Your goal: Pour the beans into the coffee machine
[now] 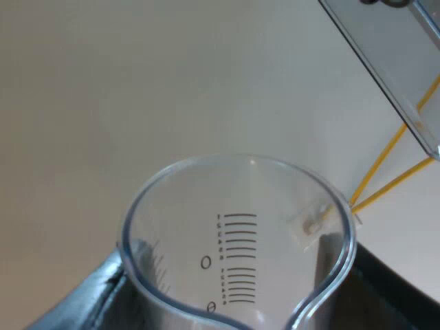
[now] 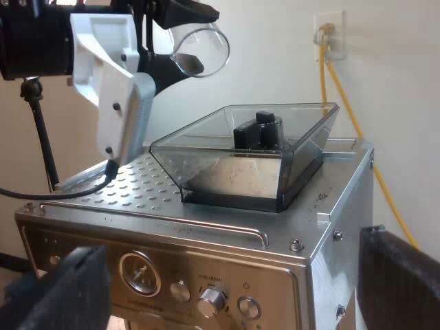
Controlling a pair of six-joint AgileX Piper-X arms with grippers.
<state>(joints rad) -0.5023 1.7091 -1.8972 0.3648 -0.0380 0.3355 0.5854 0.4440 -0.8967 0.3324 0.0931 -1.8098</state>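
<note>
The left hand (image 1: 237, 306) is closed around the measuring glass (image 1: 240, 227). One dark finger (image 1: 392, 289) lies against the glass wall and the other against the opposite side, with the glass filling the gap between them. From this wrist the glass is seen mouth-on, with its rim and pouring lip close by. Black scale marks are printed on its clear wall, and the pale wall socket shows through it near the rim. Beyond the rim, apart from the glass, is a corner of the smoky bean hopper (image 1: 392, 62). Two yellow cables (image 1: 385, 172) run across the pale wall (image 1: 137, 82).

The right wrist view adds the upper part of the espresso machine (image 2: 206, 234). The hopper (image 2: 247, 151) stands on its steel top, with a black knob (image 2: 260, 127) at the hopper's middle. Here the left hand holds the glass (image 2: 203, 48) up in the air, tipped on its side with the mouth turned toward the right hand. The glass is higher than the hopper and apart from it, above the perforated top plate (image 2: 130, 185) near one hopper corner.

The right hand (image 2: 230, 285) is spread wide. Its two black fingers (image 2: 399, 282) are far apart, gripping nothing, level with the machine's front. A round gauge (image 2: 139, 273) and knobs (image 2: 212, 299) sit between them. A yellow cable runs up to a wall socket (image 2: 328, 31) beyond the machine.
</note>
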